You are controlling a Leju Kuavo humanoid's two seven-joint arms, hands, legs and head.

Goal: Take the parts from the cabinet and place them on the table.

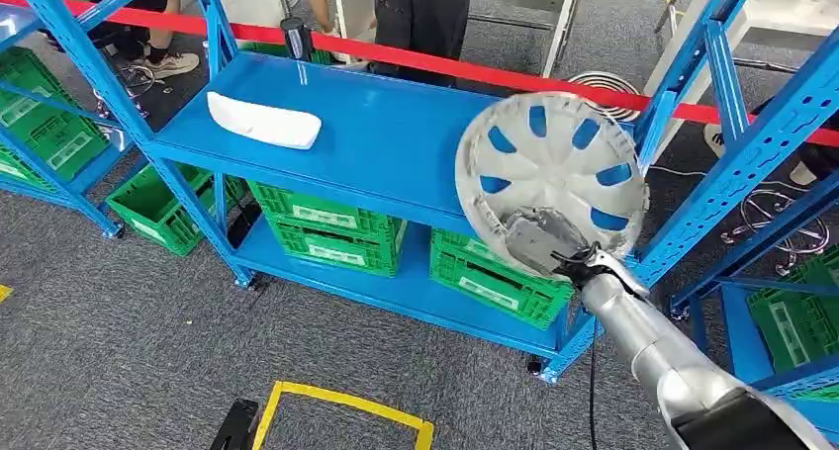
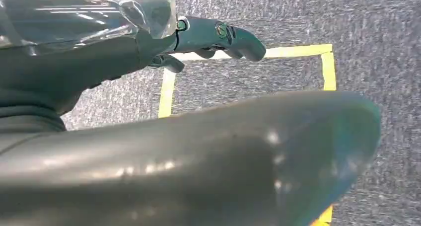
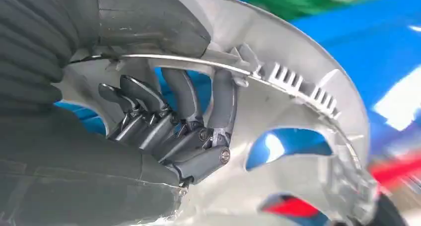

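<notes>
My right hand (image 1: 539,240) grips a round silver hubcap (image 1: 554,168) by its lower rim and holds it up, tilted, in front of the blue shelf (image 1: 396,134). In the right wrist view the dark fingers (image 3: 183,112) curl against the hubcap's (image 3: 298,107) inner side while the thumb presses its outer face. A white curved part (image 1: 263,121) lies on the shelf's left side. My left hand (image 2: 208,37) hangs over the grey carpet with nothing in it, its fingers slightly bent and apart.
Green crates (image 1: 326,227) fill the lower shelf. More blue racks stand at left (image 1: 59,84) and right (image 1: 762,163). A red barrier tape (image 1: 416,59) runs behind, with people's legs (image 1: 420,15) beyond. Yellow floor tape (image 1: 341,405) marks a square on the carpet.
</notes>
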